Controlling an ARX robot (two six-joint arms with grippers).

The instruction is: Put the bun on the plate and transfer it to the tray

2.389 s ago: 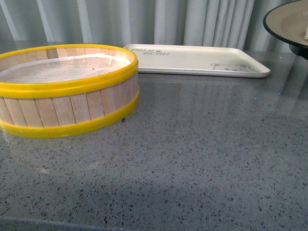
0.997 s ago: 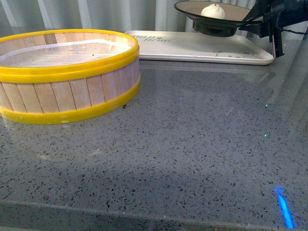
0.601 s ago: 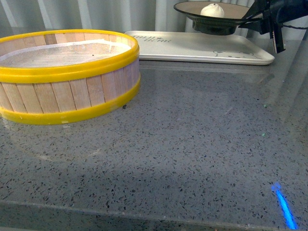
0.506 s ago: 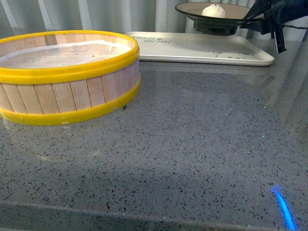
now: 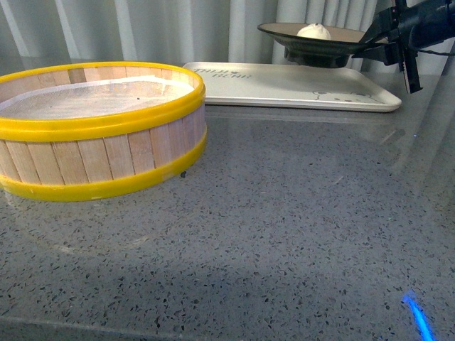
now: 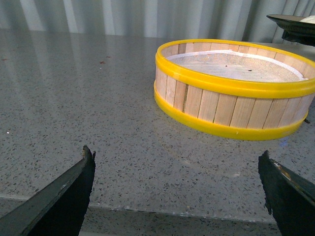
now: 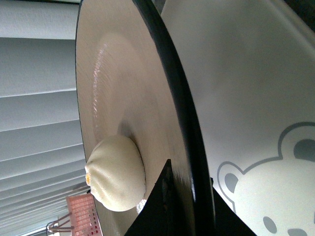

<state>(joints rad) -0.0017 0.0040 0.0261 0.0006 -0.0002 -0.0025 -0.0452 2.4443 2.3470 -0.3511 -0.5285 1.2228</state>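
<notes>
The white bun (image 5: 313, 30) rests on the beige plate (image 5: 340, 37) with the black rim. My right gripper (image 5: 371, 41) is shut on the plate's right rim and holds it level, just above the far right part of the white tray (image 5: 270, 85). In the right wrist view the bun (image 7: 115, 173) lies inside the plate (image 7: 113, 83), my gripper (image 7: 189, 184) pinches the black rim, and the tray (image 7: 256, 98) with its bear drawing lies beneath. My left gripper (image 6: 176, 160) hangs open near the table's front edge, its fingers (image 6: 64, 194) wide apart around nothing.
A yellow-rimmed wooden steamer basket (image 5: 96, 128) with a paper liner stands at the left, also seen as the basket (image 6: 236, 88) in the left wrist view. The grey speckled tabletop (image 5: 284, 213) spreads in front. Pale curtains hang behind.
The plate with the bun came in from the upper right to over the tray; in the last second it has sunk slightly nearer the tray.
</notes>
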